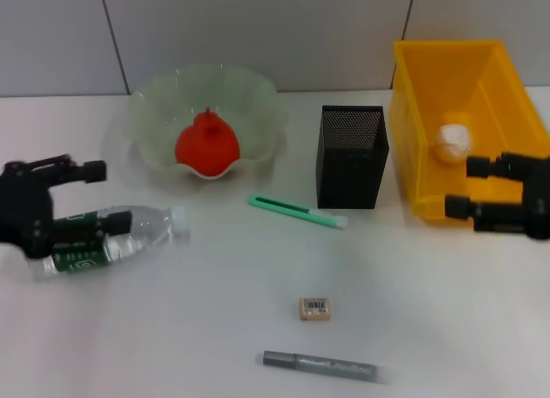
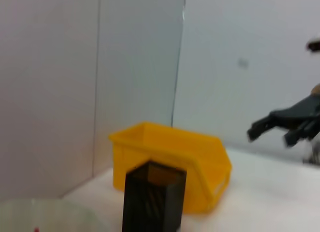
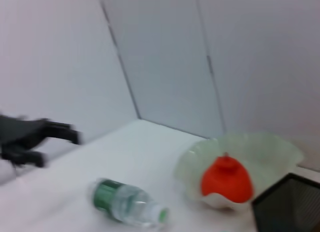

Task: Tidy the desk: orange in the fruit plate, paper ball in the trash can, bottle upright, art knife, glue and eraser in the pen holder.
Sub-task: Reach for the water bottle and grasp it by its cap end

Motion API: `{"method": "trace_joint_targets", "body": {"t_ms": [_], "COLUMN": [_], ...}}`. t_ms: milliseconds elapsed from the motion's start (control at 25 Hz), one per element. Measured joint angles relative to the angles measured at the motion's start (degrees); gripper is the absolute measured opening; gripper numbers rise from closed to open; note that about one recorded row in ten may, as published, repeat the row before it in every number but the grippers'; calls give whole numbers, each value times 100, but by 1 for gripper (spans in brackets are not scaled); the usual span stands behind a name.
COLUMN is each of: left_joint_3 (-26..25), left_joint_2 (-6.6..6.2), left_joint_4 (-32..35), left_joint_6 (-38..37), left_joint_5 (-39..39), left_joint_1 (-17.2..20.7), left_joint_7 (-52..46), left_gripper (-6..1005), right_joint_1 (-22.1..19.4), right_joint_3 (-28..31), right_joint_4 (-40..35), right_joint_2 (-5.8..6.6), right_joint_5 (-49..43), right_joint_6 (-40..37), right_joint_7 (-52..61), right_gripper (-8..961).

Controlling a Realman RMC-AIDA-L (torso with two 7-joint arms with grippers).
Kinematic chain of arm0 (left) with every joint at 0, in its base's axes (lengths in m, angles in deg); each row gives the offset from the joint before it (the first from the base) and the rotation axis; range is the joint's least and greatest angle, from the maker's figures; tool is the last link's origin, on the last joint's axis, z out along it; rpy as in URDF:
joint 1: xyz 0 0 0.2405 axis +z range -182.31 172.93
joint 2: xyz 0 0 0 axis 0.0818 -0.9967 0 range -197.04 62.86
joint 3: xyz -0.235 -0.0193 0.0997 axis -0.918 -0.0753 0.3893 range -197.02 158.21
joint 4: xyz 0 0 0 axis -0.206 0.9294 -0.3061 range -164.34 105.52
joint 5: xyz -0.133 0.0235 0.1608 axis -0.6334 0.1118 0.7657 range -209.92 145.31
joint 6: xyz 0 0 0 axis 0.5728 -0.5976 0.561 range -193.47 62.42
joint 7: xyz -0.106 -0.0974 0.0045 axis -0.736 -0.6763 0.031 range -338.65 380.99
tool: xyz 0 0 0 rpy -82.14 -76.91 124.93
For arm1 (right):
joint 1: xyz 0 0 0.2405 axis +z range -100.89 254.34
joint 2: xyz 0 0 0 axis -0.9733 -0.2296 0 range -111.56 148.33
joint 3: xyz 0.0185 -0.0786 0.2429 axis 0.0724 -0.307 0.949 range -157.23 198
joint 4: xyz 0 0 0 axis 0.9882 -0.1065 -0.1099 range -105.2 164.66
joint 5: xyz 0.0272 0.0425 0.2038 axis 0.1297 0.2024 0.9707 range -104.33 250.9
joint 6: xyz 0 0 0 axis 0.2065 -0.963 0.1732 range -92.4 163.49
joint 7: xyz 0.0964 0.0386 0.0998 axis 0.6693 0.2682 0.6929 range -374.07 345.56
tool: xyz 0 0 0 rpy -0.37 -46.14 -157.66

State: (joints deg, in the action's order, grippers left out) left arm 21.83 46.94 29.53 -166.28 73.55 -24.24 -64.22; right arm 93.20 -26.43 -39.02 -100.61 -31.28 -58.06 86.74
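At desk's left edge, left gripper (image 1: 73,192), fingers apart, hovers high above the lying bottle (image 1: 116,237). Round and slick; an off-centre squeeze could roll it away. Right gripper (image 1: 481,192), spread, hangs by the bin (image 1: 412,131).

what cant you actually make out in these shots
- Inside of the black mesh pen holder: head view looks at its walls, contents hidden.
- Printing on the eraser: too small in the head view.
- Bottle label: partly covered by the left gripper in the head view, blurred in the right wrist view.
- Right gripper: cut by the head view's edge.
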Motion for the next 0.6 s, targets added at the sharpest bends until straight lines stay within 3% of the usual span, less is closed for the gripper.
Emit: {"method": "trace_joint_targets", "body": {"t_ms": [40,120,240,400,440,480,600], "left_joint_3": [-1,0,35,48,95,210,417], "left_joint_2": [-5,13,129,205,369,423,453], "left_joint_4": [234,342,682,722,814,832,834], "left_joint_6": [69,102,243,316,438,500,589], "left_joint_5": [565,831,2139,2734,3583,3880,4141], "left_joint_1": [-333,-490,-1168,-1485,-1888,-2040,-2159], "left_joint_7": [-294,-394,-814,-983,-1184,-1288,-1443], "left_gripper": [812,811,810,809,809,809,808], "right_joint_1": [-51,-100,-100,-165,-202,-202,-201], "right_joint_3": [46,184,439,502,560,560,702], "right_joint_4": [202,566,1175,1435,1555,1555,1756], "right_joint_2": [0,-1,20,46,56,56,84], "right_joint_5": [113,232,221,203,192,192,152], "right_joint_6": [-87,-309,-741,-844,-826,-826,-814], "right_joint_7": [-273,-828,-1662,-2130,-2272,-2272,-2396], "right_gripper": [840,840,840,840,840,840,840]}}
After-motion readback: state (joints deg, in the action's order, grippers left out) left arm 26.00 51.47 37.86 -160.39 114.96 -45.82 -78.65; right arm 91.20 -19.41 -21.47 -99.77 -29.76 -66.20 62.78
